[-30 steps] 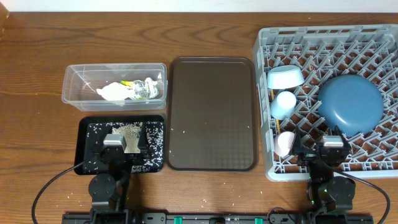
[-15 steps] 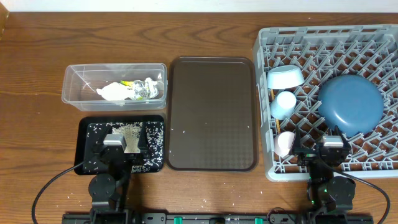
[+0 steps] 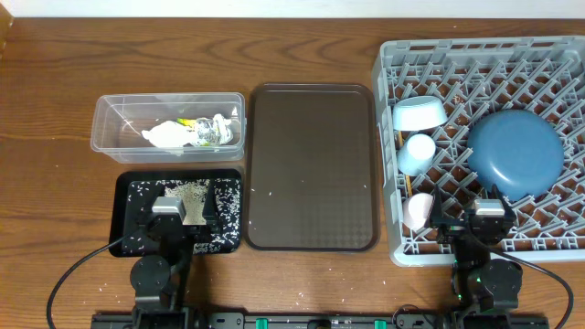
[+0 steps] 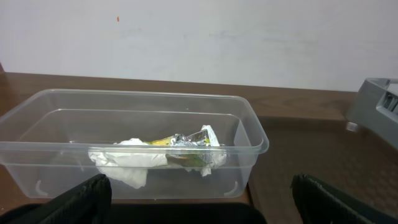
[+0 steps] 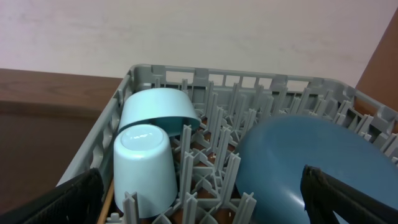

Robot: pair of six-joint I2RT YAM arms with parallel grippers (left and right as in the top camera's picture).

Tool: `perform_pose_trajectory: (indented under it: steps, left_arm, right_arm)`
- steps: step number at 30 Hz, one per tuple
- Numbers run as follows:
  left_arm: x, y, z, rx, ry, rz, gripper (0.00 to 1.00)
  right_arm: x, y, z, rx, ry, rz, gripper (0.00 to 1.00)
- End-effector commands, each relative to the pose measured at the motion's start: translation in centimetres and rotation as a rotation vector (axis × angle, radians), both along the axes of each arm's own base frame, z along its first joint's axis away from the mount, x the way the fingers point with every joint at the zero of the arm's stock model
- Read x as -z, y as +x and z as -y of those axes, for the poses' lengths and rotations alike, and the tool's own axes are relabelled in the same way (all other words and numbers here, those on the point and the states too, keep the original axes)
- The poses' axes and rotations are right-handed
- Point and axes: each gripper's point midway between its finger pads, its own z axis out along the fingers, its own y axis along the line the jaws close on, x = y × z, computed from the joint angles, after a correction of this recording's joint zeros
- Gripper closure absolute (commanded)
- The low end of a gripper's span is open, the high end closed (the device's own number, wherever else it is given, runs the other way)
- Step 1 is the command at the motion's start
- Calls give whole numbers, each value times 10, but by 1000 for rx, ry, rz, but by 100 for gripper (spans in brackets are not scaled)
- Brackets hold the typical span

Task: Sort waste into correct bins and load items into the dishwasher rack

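The grey dishwasher rack (image 3: 548,55) holds the dark-blue plate (image 3: 515,152), pale-blue bowl (image 3: 420,113), light-blue cup (image 3: 418,153) and pink cup (image 3: 419,211). A chopstick (image 5: 107,200) shows beside the light-blue cup (image 5: 144,167). The clear tub (image 3: 110,114) holds crumpled white paper (image 3: 165,136), foil wrapper (image 3: 212,129) and a yellow-green packet (image 4: 163,141). The black tray (image 3: 123,196) holds rice grains (image 3: 187,194). My left gripper (image 3: 182,215) is open and empty over the black tray. My right gripper (image 3: 466,217) is open and empty over the rack's near edge. The carrot is not visible.
A large brown serving tray (image 3: 313,164) lies between the bins and the rack, with a few stray rice grains on it. More grains are scattered on the wooden table near its front edge. A white wall stands behind the table.
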Motion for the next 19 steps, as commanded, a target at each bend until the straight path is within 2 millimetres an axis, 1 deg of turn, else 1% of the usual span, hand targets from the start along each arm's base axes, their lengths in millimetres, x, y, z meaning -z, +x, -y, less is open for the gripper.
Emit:
perform_pose_trajectory:
  steps: [1,19]
  left_arm:
    - [14,-1,2,15,14,-46,5]
    - [14,-1,2,15,14,-46,5]
  right_arm:
    - [0,0,2,5,-13,0,1]
    - [0,0,2,5,-13,0,1]
